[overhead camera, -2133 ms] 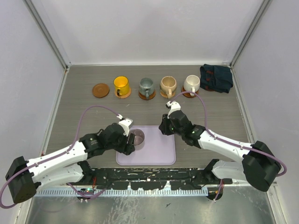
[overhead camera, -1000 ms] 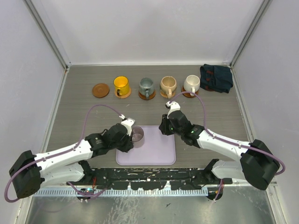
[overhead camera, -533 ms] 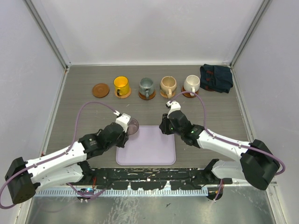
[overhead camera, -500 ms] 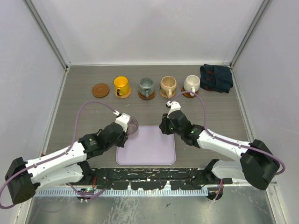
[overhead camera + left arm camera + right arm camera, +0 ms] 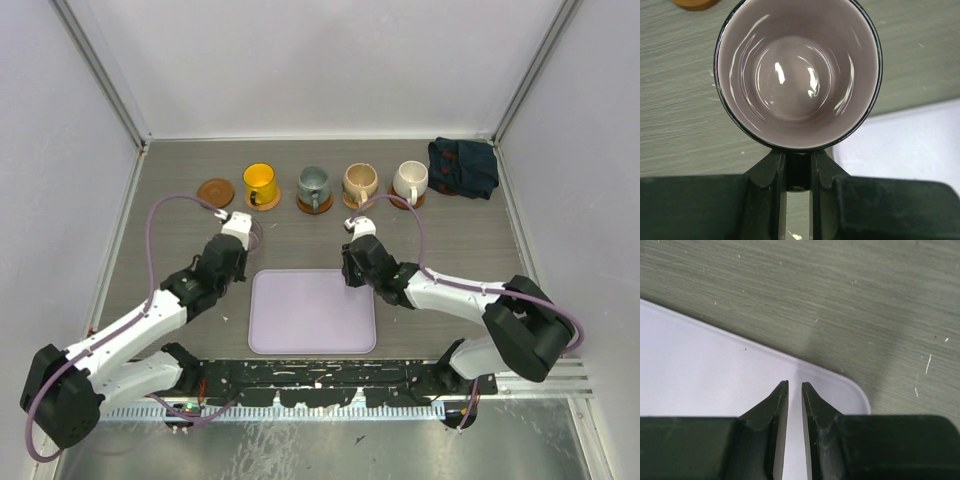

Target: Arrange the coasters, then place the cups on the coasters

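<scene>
Well, from above I see the left gripper (image 5: 244, 235) carrying the pale mauve-pink ceramic mug (image 5: 253, 230) just near of the bare dark brown round wooden coaster (image 5: 215, 190) at the far left. The row of four other mugs (image 5: 313, 186) to its right is already seated on discs, so that is the only spot left. In the left wrist view, the jaws pinch the mug's handle and hold it upright, mouth towards me. In the right wrist view, the right gripper (image 5: 795, 385) hangs over the lilac rectangular tray's (image 5: 700, 365) far right corner. Its jaws are almost pressed together and hold nothing; parked clear, I judge.
</scene>
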`<state>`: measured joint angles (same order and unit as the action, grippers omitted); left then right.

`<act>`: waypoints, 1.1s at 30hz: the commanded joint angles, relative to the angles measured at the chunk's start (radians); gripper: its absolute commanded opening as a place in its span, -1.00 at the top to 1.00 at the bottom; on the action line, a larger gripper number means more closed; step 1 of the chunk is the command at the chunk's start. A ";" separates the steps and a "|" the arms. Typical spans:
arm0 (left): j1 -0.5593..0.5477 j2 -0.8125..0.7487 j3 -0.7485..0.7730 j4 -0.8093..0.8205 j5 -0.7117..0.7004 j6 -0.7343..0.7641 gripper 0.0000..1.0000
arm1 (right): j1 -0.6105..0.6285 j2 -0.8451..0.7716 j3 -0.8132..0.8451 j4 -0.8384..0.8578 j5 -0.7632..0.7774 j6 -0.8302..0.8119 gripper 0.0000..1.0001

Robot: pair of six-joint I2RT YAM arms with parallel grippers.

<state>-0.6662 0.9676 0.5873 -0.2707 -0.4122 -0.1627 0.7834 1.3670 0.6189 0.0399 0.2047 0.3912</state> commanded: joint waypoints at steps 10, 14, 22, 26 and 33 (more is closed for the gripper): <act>0.393 0.237 0.215 0.375 0.135 0.059 1.00 | -0.035 0.026 0.136 0.090 0.081 -0.077 0.56; 0.494 0.381 0.313 0.414 0.175 0.059 1.00 | -0.058 -0.035 0.110 0.078 0.107 -0.080 0.55; 0.581 0.612 0.504 0.436 0.243 0.082 1.00 | -0.076 -0.101 0.089 0.053 0.119 -0.063 0.54; 0.600 0.678 0.554 0.441 0.267 0.089 1.00 | -0.078 -0.113 0.096 0.047 0.132 -0.063 0.53; 0.627 0.741 0.589 0.443 0.311 0.084 1.00 | -0.080 -0.104 0.113 0.042 0.128 -0.062 0.53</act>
<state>-0.0605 1.7142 1.1069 0.0299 -0.1333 -0.0868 0.7067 1.2888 0.7082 0.0704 0.3134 0.3267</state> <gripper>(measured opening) 0.154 0.234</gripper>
